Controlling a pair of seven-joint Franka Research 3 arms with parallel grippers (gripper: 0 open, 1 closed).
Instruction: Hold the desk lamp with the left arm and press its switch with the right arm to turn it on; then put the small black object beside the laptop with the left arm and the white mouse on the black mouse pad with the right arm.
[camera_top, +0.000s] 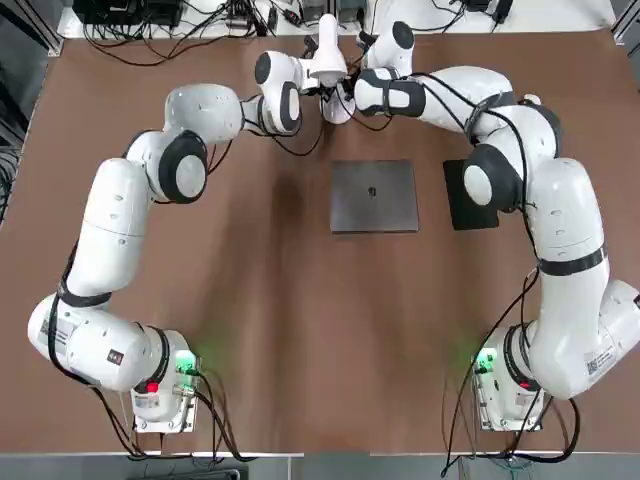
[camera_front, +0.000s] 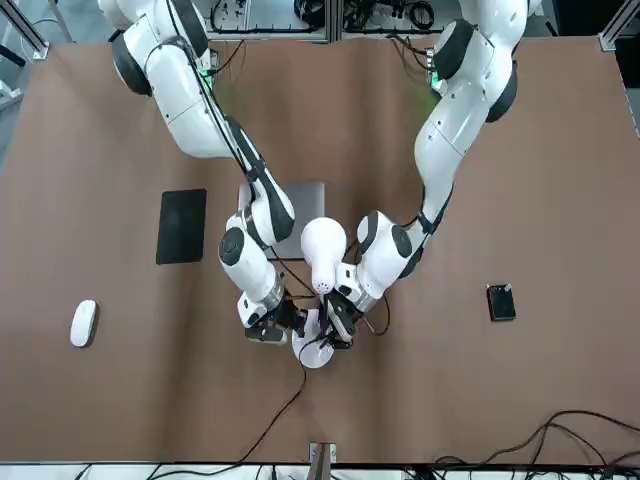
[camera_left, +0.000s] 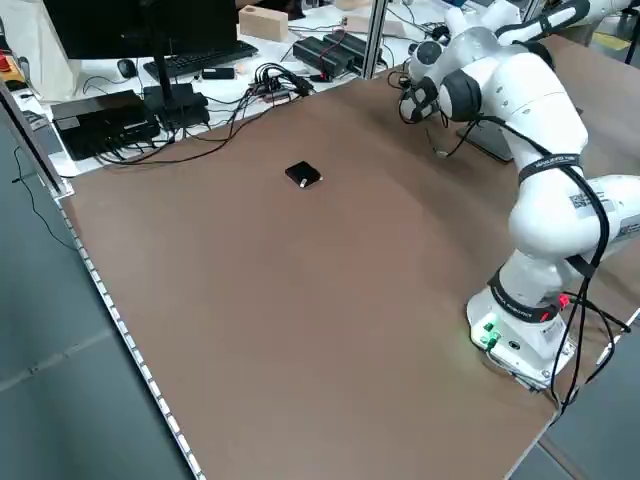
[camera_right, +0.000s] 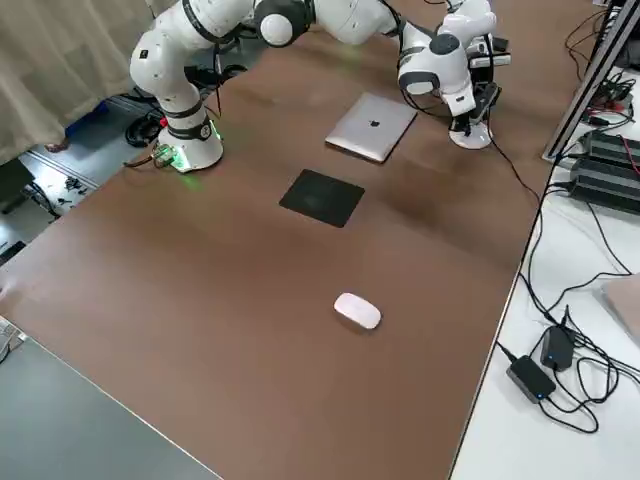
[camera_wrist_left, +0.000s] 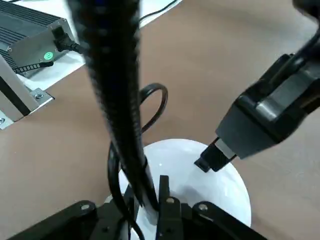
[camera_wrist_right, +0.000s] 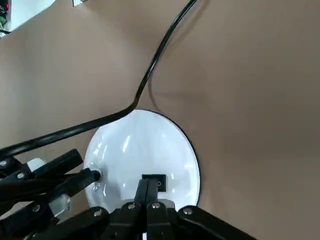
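The left fingers (camera_wrist_left: 164, 192) are clamped on the lamp (camera_wrist_left: 215, 192), probably for steadiness, while right fingers (camera_wrist_right: 146, 191), together above its base, may press the switch (camera_wrist_right: 162, 184).

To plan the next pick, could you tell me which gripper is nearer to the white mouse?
The right gripper, between the mouse and the left gripper.

The left arm's (camera_top: 118, 215) gripper (camera_wrist_left: 147, 194) is clamped narrowly, while just beside it the right arm's (camera_top: 568, 215) gripper (camera_wrist_right: 148, 182) points downward, fingertips together.
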